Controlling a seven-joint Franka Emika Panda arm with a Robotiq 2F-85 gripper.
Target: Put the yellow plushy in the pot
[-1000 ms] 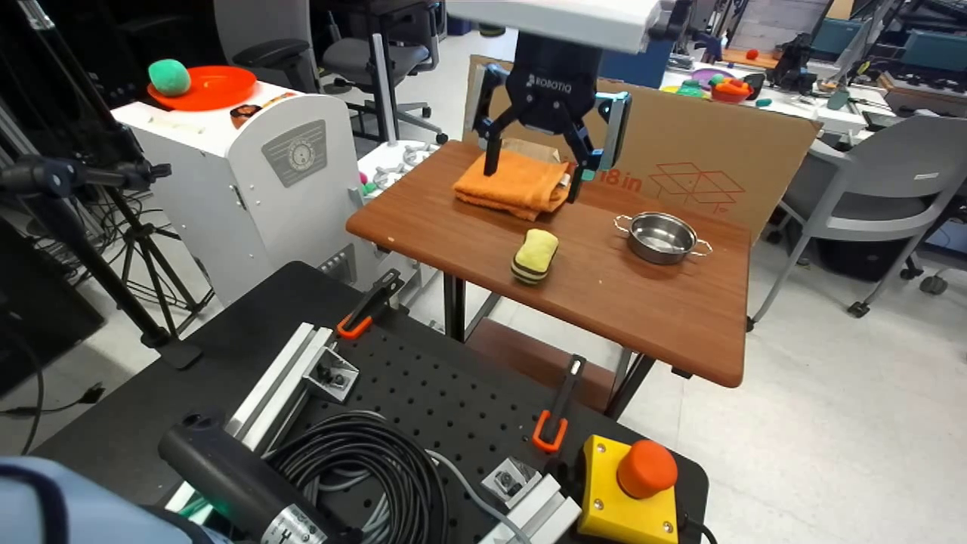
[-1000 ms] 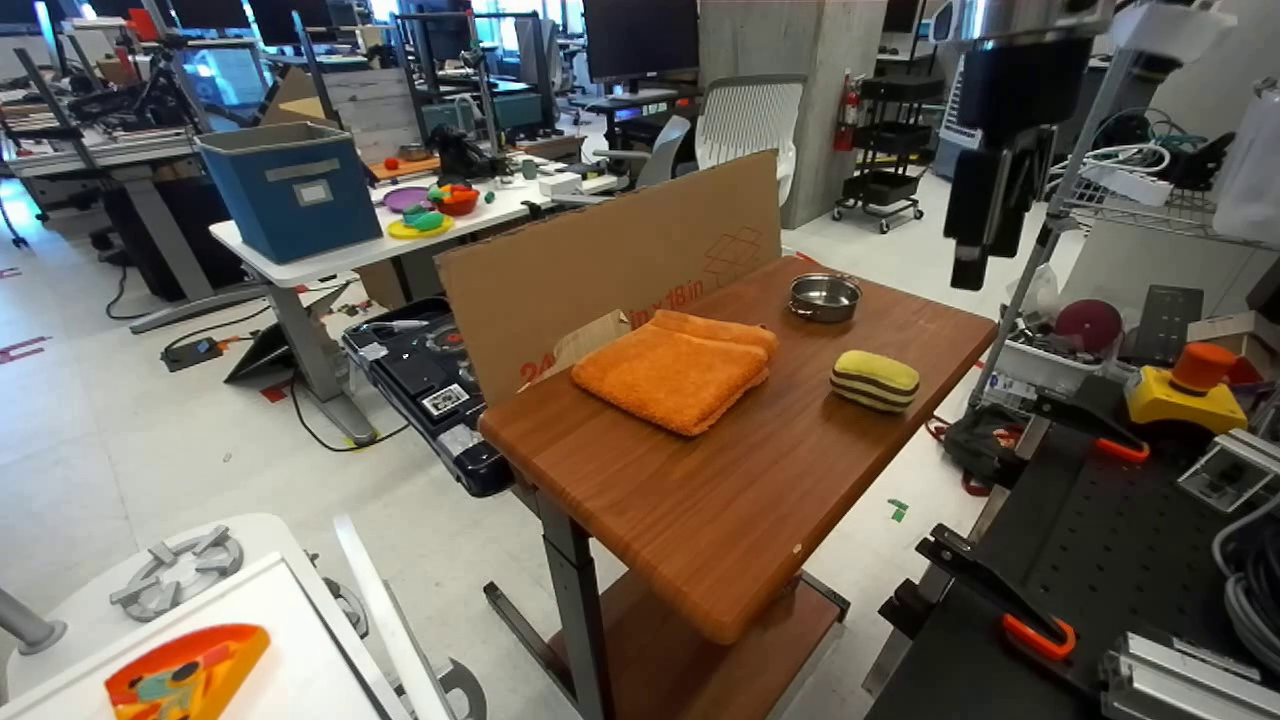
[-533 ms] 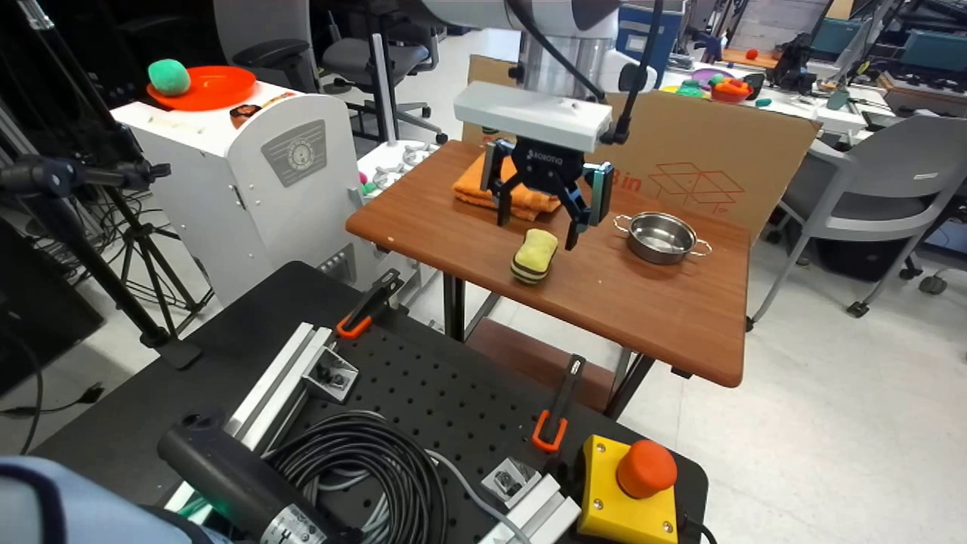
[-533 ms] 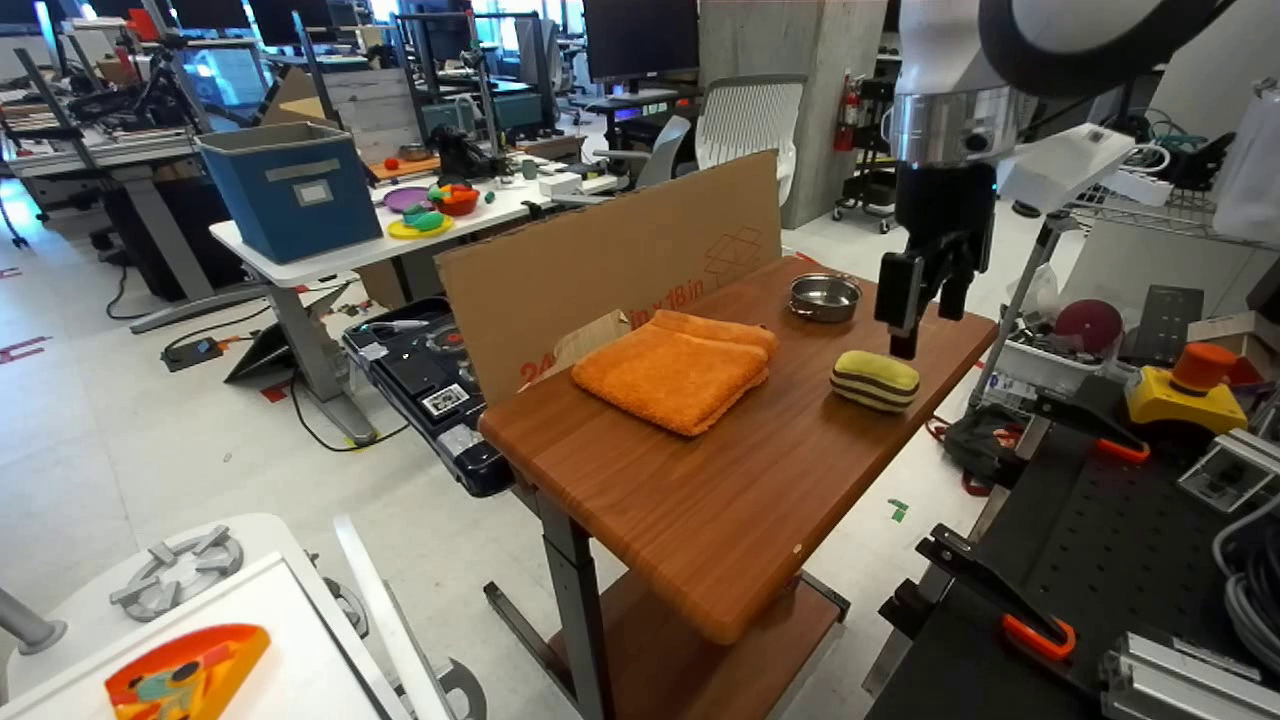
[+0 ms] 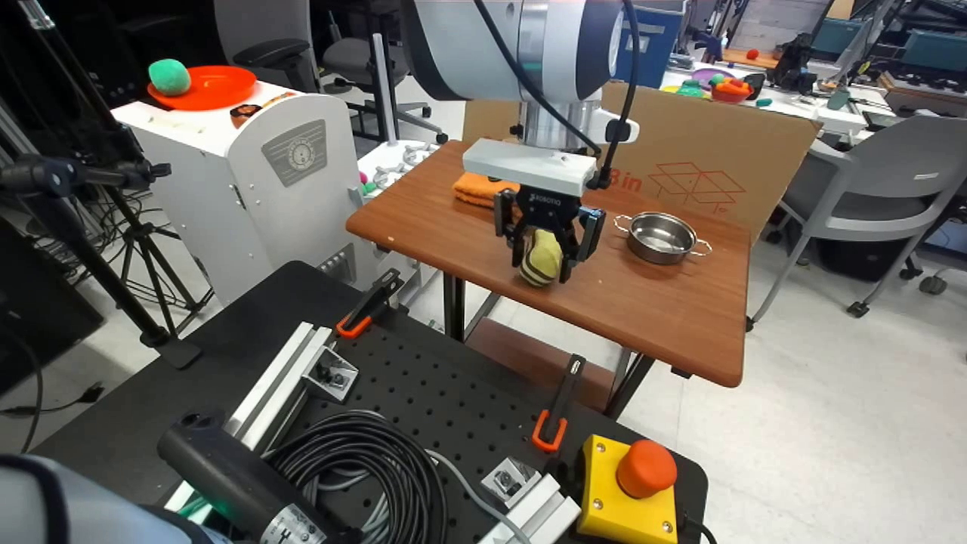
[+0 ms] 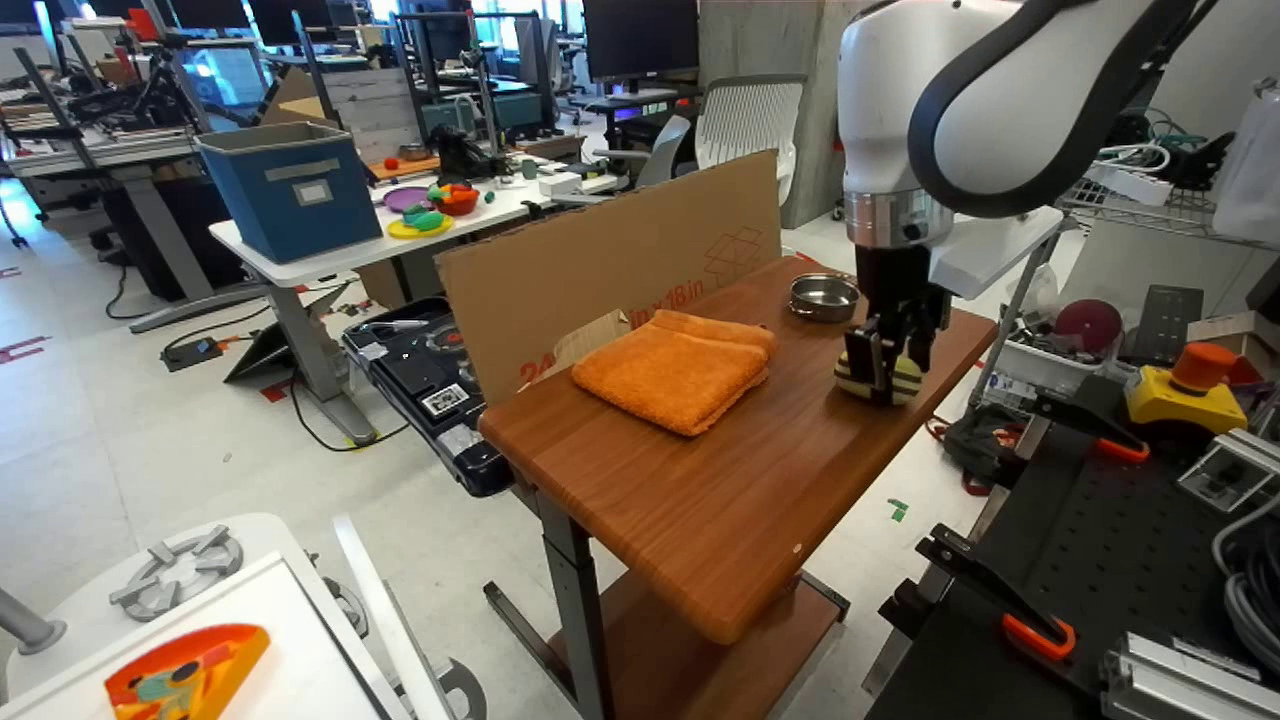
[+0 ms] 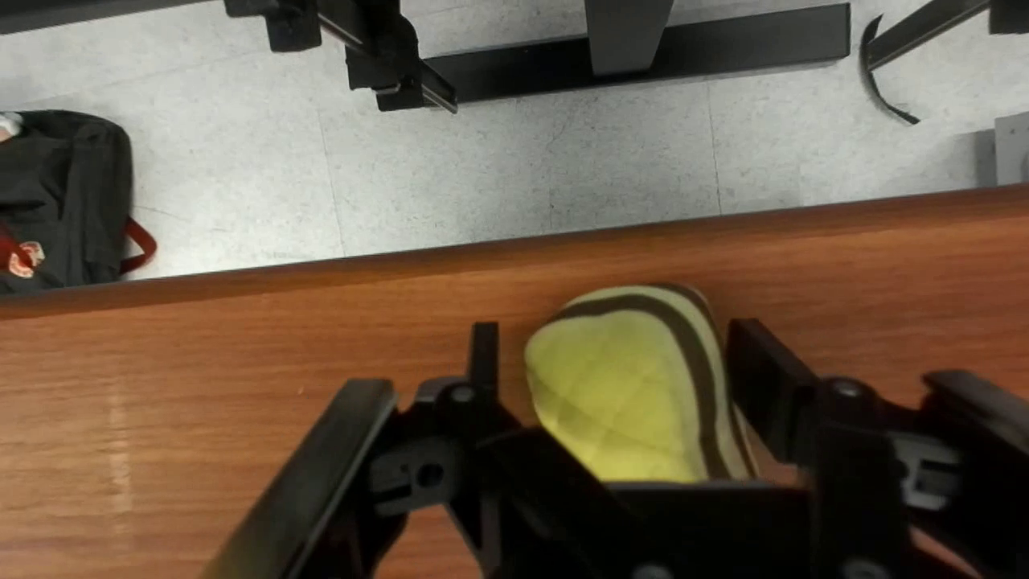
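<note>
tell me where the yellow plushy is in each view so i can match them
In an exterior view: yellow plushy, just right of centre, straddled by the open pincer.
In an exterior view: yellow plushy, right of centre, partly hidden by the pincer.
Wrist view: yellow plushy, right of centre, lower half.
Shared by all: the brown tabletop.

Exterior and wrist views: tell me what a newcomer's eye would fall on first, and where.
Probably the bright orange towel, folded on the brown table near the cardboard. Next would likely come the open gripper, straddling the striped yellow plush toy near the table's edge, with the silver pot standing apart from them. In both exterior views, the red button on its yellow box also stands out, on the black bench.
</note>
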